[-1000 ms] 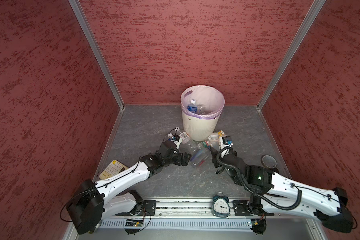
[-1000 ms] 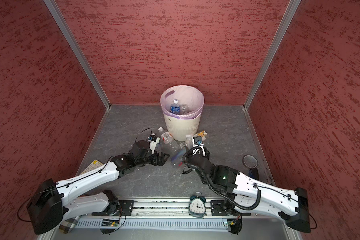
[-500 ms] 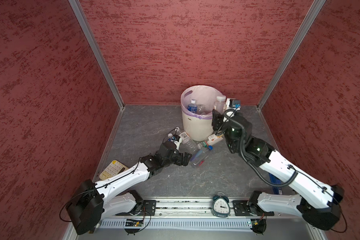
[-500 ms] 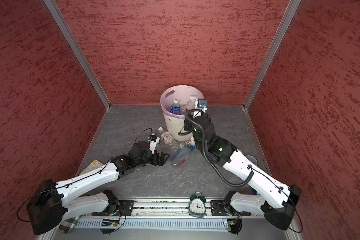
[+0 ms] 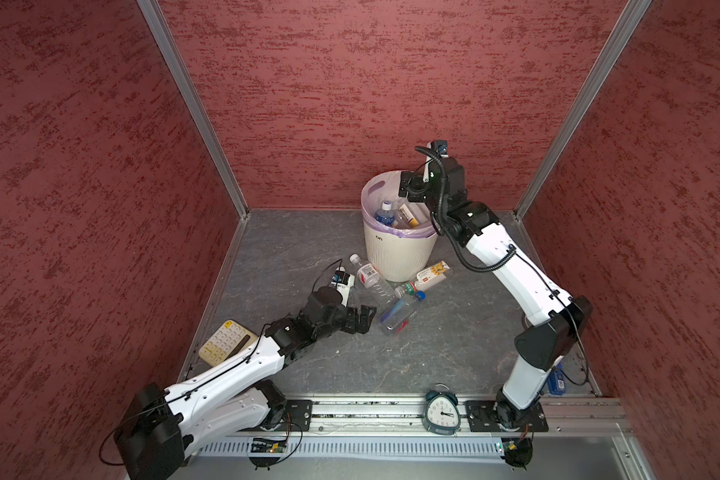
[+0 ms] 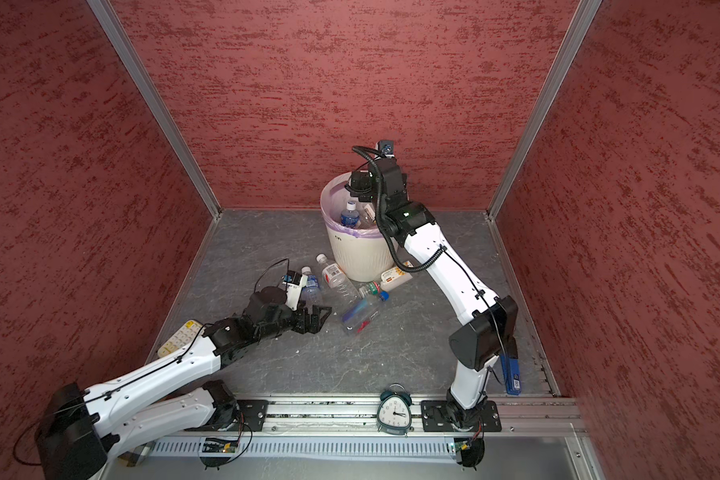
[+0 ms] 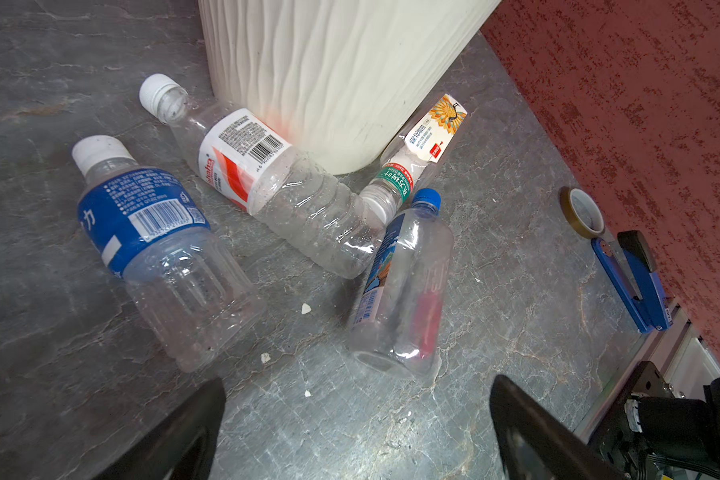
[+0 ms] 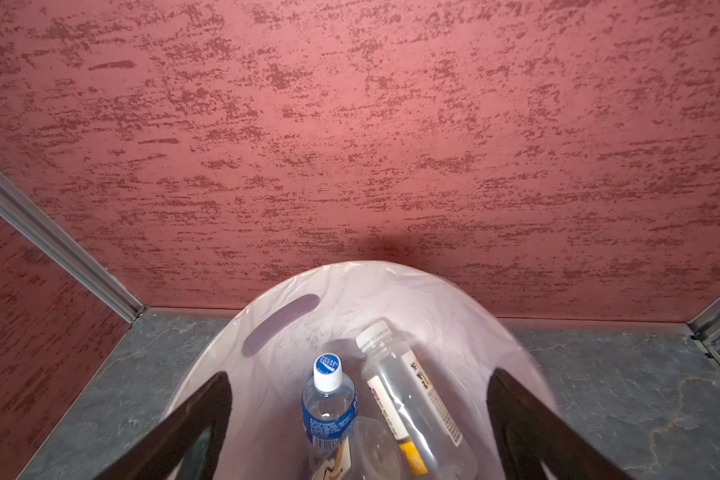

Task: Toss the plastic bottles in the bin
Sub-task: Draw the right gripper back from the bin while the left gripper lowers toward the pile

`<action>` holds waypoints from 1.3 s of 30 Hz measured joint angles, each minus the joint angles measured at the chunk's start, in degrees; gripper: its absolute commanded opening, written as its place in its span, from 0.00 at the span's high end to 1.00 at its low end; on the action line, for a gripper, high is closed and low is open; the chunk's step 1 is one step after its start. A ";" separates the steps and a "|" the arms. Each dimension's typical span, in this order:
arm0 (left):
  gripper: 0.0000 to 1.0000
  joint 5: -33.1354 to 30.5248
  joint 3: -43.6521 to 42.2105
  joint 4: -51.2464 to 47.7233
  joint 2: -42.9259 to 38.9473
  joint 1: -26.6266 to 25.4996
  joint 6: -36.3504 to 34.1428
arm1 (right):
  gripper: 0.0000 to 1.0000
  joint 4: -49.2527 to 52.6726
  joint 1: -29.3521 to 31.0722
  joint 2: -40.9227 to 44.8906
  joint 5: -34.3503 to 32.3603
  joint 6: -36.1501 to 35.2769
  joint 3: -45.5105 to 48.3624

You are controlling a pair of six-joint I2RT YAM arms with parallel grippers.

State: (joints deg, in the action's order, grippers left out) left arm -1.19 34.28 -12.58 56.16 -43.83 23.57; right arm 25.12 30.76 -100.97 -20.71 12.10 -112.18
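Jaws wide on both arms, nothing held. Right gripper (image 8: 358,374) hangs over cream-white ribbed round bin w/ lilac liner (image 5: 395,253); clear plastic bottles (image 8: 412,399) lie inside. Left gripper (image 7: 358,380) sits low over grey surface (image 7: 59,332), near four more clear bottles (image 7: 267,187) lying on their sides beside bin's base.

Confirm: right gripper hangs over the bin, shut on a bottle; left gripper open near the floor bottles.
Not shut: the right wrist view shows the right gripper over the bin open, holding nothing. The left gripper is open near the floor bottles.
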 measured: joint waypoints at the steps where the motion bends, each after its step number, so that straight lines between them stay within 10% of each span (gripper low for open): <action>1: 0.01 -0.17 0.00 -0.22 0.04 0.04 -0.02 | 0.04 0.26 0.00 0.79 0.17 -0.04 0.00; 39: 0.01 2.40 16.06 -2.67 25.73 -3.41 -5.81 | 0.03 -2.05 -0.37 39.69 -2.29 6.56 48.52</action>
State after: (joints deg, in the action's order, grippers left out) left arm 1.21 50.35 -15.25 81.89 -47.24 17.76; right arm 23.07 30.39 -61.28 -23.00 18.65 -63.66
